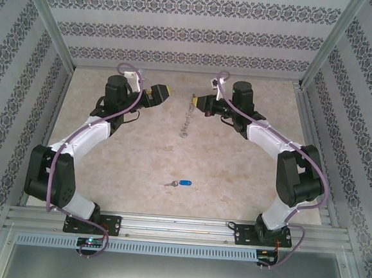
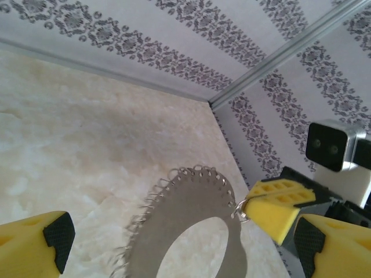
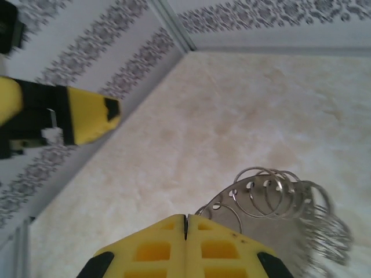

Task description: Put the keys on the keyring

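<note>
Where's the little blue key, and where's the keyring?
the key (image 1: pixel 184 183): top view, on its blue head.
the keyring (image 2: pixel 191 198): left wrist view, on its flat grey part, inside the edge of little loops.

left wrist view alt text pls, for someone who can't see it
The shut right claw pinches the rim of the keyring, a flat grey loop edged with small wire rings, above the table. The left claw stands open, yellow fingers at both lower corners.
</note>
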Motion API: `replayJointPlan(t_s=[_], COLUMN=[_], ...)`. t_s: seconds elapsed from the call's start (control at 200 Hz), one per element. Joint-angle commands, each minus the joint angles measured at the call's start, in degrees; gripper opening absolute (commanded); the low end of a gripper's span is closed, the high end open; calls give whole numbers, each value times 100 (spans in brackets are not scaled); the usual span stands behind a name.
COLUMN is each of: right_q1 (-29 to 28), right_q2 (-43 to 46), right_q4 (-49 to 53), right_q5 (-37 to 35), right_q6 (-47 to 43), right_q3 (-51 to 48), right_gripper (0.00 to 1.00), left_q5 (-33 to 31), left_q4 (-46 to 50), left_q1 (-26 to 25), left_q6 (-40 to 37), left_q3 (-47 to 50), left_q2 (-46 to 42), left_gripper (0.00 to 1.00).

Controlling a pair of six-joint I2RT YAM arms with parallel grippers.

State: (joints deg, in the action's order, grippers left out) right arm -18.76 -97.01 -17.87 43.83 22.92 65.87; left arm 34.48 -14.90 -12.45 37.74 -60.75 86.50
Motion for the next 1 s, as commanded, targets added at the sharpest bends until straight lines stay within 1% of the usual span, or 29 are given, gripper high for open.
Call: replayJointPlan(t_s=[0.0, 0.1, 0.15, 0.265, 0.36, 0.42, 0.53, 0.59, 0.635, 0.68, 0.709, 0.734, 0.774, 0.799, 0.824, 0.859, 0.879, 0.894, 0.909, 0.954, 0.994], right_q1=[0, -11, -38, -176, -371, -542, -718, -766, -791, -795, -799, -791, -748, -745, -777, -871, -926, -941, -933, -817, -748], right_q2=[360, 523, 592, 664, 734, 732, 658, 647, 625, 597, 604, 617, 622, 625, 662, 724, 727, 708, 703, 696, 692], right_q4=[-662, -910, -1204, -1902, -2440, -2672, -2739, -2661, -2511, -1969, -1767, -1841, -2355, -2385, -1944, -596, -48, 90, 53, -415, -643], right_q5=[658, 573, 504, 196, -360, -678, -672, -757, -1084, -1485, -1554, -1432, -1143, -1367, -1788, -2608, -2818, -2797, -2632, -1828, -1500], right_q6=[340, 350, 368, 310, 102, -33, -30, -48, -119, -180, -216, -193, 39, 151, 73, -329, -574, -662, -688, -443, -234], right_q3=[-48, -278, -446, -831, -1185, -1286, -1179, -1118, -1063, -933, -871, -941, -1115, -1126, -992, -623, -445, -411, -438, -618, -694], right_gripper=[0, 0, 0, 0, 0, 0, 0, 0, 0, 0, 0, 0, 0, 0, 0, 0, 0, 0, 0, 0, 0], left_q5=[384, 646, 789, 1149, 1414, 1515, 1565, 1625, 1657, 1658, 1620, 1589, 1522, 1477, 1418, 1317, 1261, 1234, 1220, 1191, 1161], left_q4=[-717, -1117, -1362, -1906, -2349, -2510, -2526, -2595, -2700, -2784, -2791, -2779, -2719, -2689, -2650, -2608, -2599, -2602, -2590, -2540, -2426], left_q1=[-124, -145, -165, -176, -188, -196, -209, -206, -206, -209, -213, -208, -208, -210, -210, -206, -207, -211, -211, -206, -206], left_q6=[119, 300, 405, 755, 1073, 1199, 1217, 1246, 1302, 1327, 1320, 1309, 1276, 1248, 1229, 1212, 1203, 1195, 1184, 1127, 1045], left_q3=[-19, -24, -29, -85, -121, -170, -269, -282, -256, -207, -180, -161, -129, -95, -55, 11, 54, 82, 115, 183, 215], left_q2=[132, 338, 453, 741, 916, 997, 1070, 1097, 1115, 1107, 1100, 1084, 1064, 1056, 1043, 1021, 1011, 998, 996, 975, 953], left_gripper=[96, 91, 88, 77, 68, 67, 67, 67, 67, 67, 67, 67, 67, 67, 67, 67, 68, 69, 69, 70, 71])
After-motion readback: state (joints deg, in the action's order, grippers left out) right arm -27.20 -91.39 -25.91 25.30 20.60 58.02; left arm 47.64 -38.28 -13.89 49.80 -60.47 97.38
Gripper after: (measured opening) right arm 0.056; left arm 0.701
